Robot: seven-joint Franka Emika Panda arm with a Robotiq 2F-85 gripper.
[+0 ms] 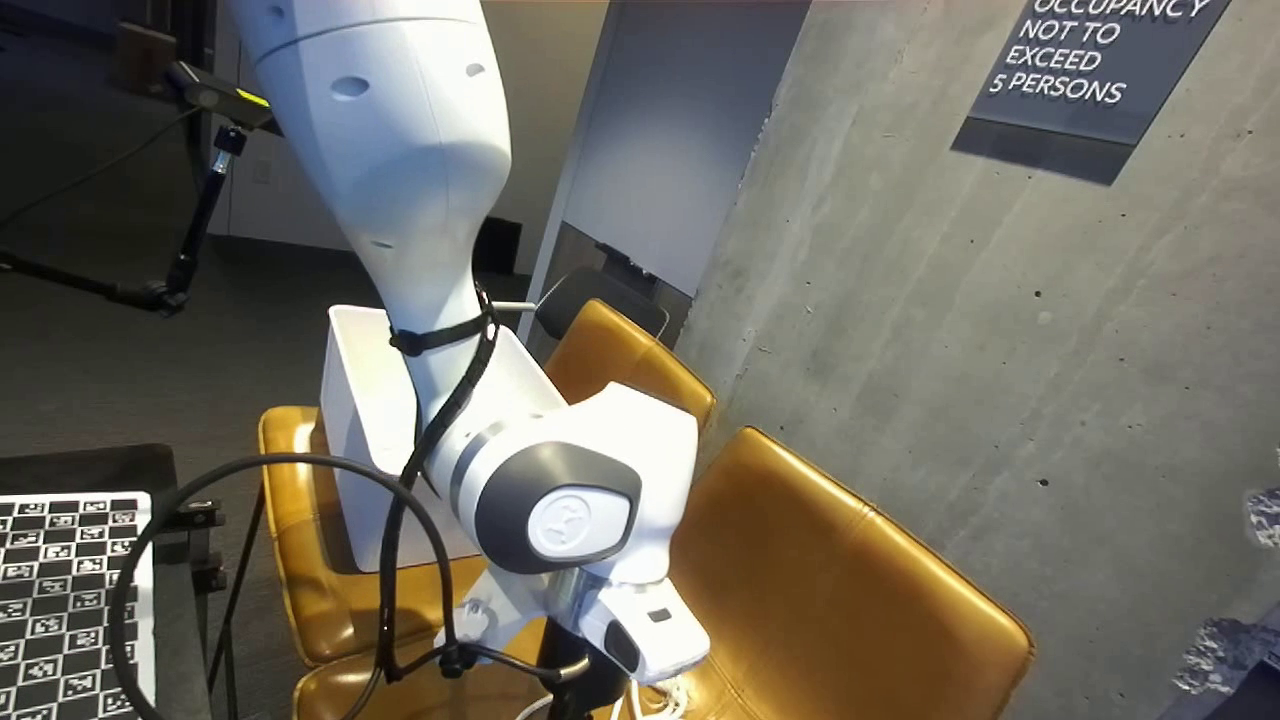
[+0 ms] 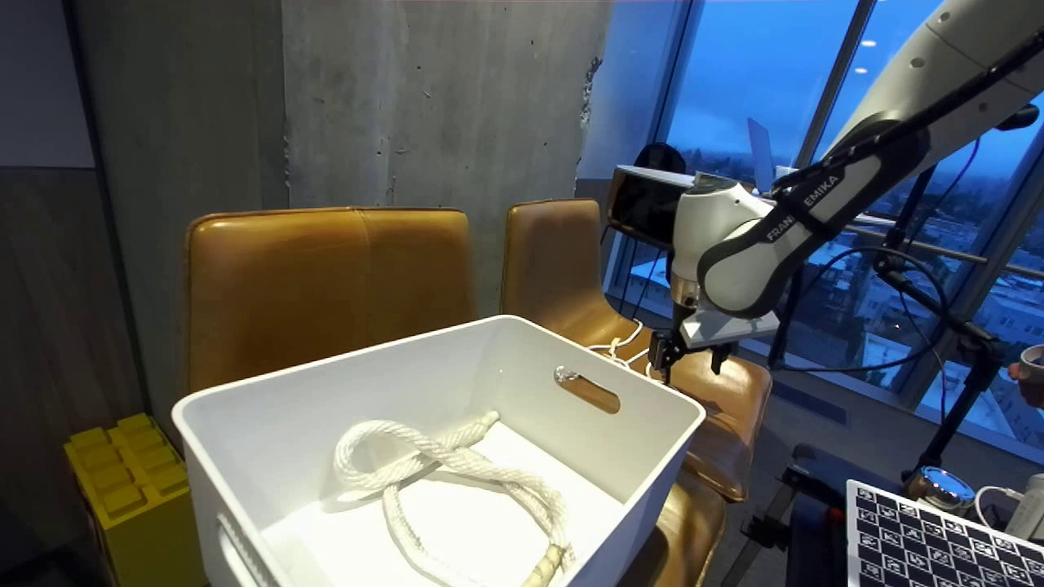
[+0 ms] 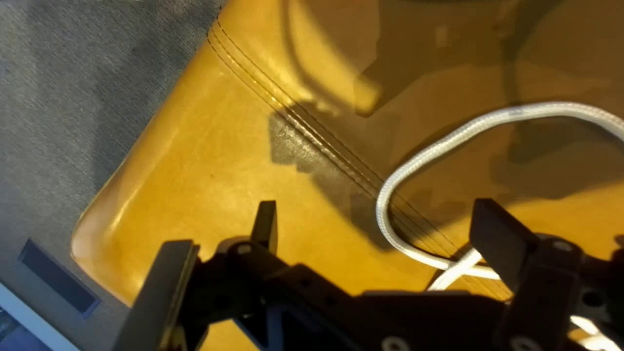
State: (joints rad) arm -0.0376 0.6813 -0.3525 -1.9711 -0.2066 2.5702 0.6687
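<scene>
Gripper (image 2: pixel 692 368) hangs above chair, jaws wide, nothing between them; white cord (image 3: pixel 383 209) below, loosely looped, presumably since only tan chair seat (image 3: pixel 204 165) supports it; farther, next chair (image 1: pixel 292 540) bears white bin (image 2: pixel 391 383), walls likely keeping thick rope (image 2: pixel 469 463) in

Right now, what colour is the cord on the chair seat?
White; the cord shows best in the wrist view.

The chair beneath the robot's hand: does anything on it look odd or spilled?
A white cord lies loosely looped on the seat, odd because seats are for sitting. The dark patches there look like shadows, not spills. The open hand hangs above.
</scene>
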